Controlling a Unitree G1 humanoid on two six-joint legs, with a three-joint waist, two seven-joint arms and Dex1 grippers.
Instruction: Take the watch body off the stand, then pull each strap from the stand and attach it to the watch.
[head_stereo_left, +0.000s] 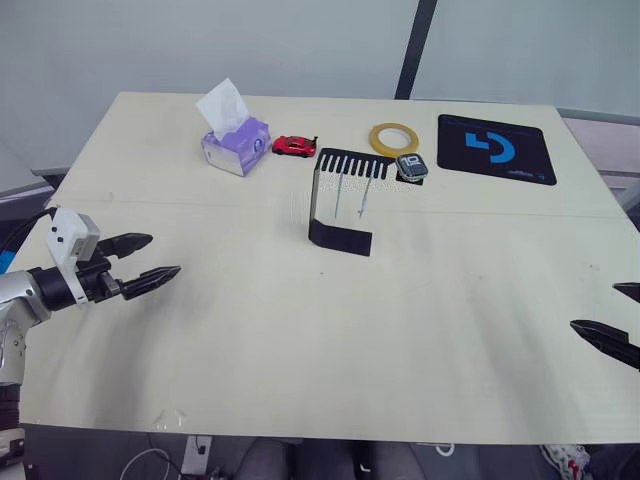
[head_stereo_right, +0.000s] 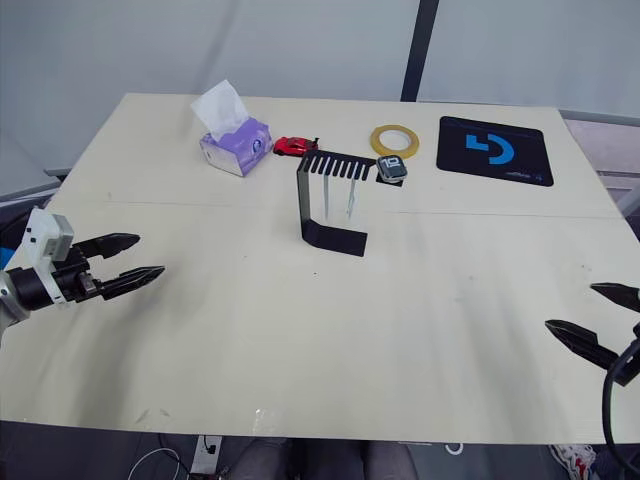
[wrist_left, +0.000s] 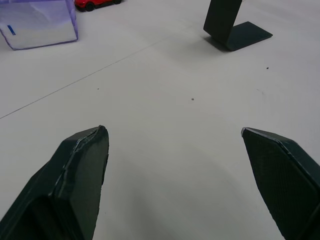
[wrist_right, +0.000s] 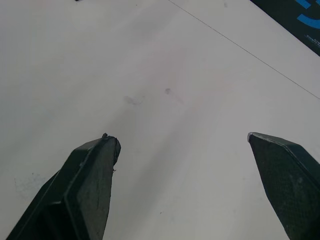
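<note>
The black stand (head_stereo_left: 342, 205) rises from the middle of the pale table, a little toward the back. The watch body (head_stereo_left: 411, 166) sits in the square frame at the right end of its comb-toothed bar. Two pale blue-grey straps (head_stereo_left: 351, 196) hang from the teeth. My left gripper (head_stereo_left: 158, 256) hovers open over the table's left side, well short of the stand. Near the right edge my right gripper (head_stereo_right: 588, 312) is open too. Both hold nothing.
Along the back stand a purple tissue box (head_stereo_left: 235, 142), a small red toy car (head_stereo_left: 294, 145), a yellow tape ring (head_stereo_left: 393, 138) and a black mat with a blue logo (head_stereo_left: 495, 148). The stand's foot (wrist_left: 239, 36) lies ahead of my left fingers.
</note>
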